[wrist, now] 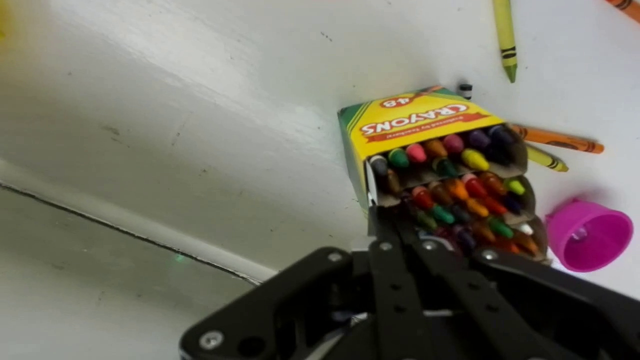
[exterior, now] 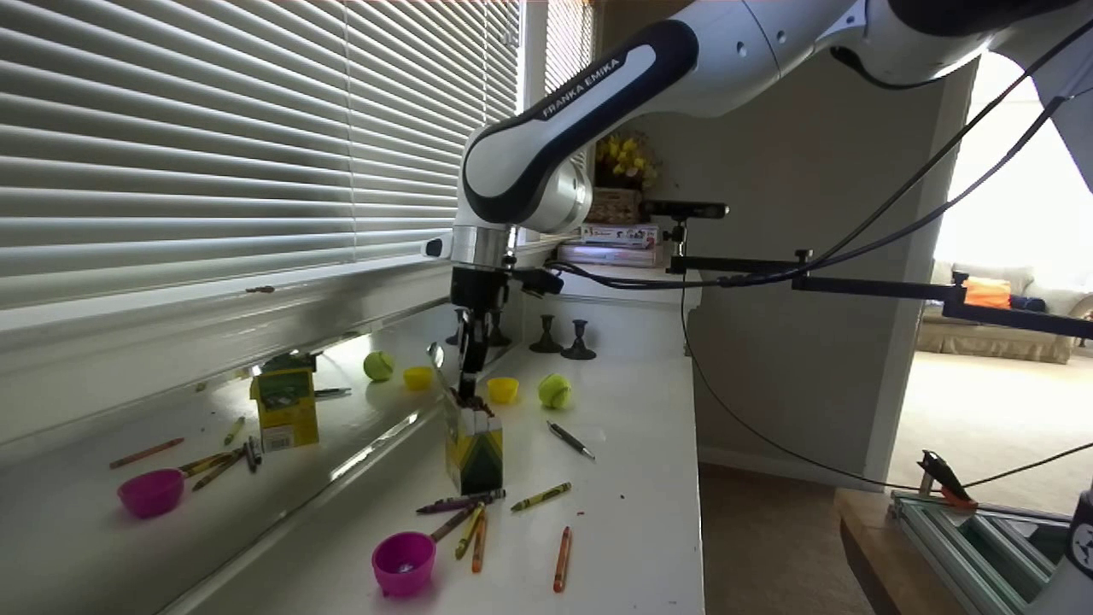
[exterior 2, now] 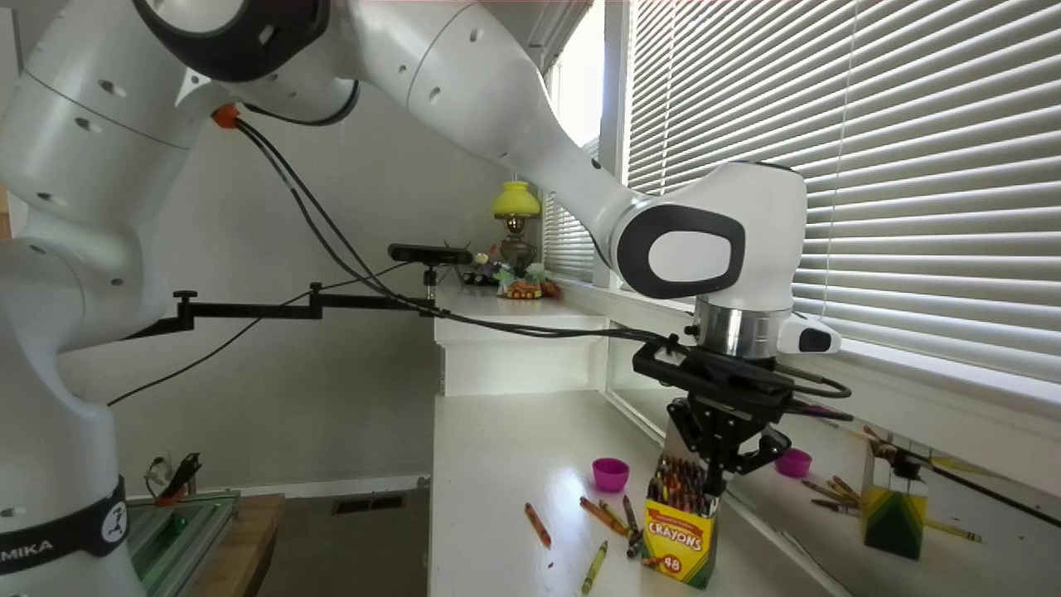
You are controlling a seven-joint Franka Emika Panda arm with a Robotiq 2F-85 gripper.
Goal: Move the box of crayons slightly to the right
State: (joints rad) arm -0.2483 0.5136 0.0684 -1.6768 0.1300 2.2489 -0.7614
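The box of crayons (exterior: 478,461) stands upright on the white shelf, lid open, packed with crayons. Its yellow front with the crayon label shows in an exterior view (exterior 2: 684,539) and in the wrist view (wrist: 420,122). My gripper (exterior: 466,395) points down at the box's open top. In an exterior view the gripper (exterior 2: 714,487) is at the box's edge on the mirror side. In the wrist view the gripper's fingers (wrist: 391,215) are close together on the side wall's top edge, one finger inside by the crayons. The fingertips are partly hidden in shadow.
A mirrored wall panel (exterior: 367,444) runs close along the box. Loose crayons (exterior: 540,497) and a pink bowl (exterior: 404,564) lie near it. A yellow cup (exterior: 503,390), a tennis ball (exterior: 555,390), a pen (exterior: 570,440) and candle holders (exterior: 579,342) stand farther along.
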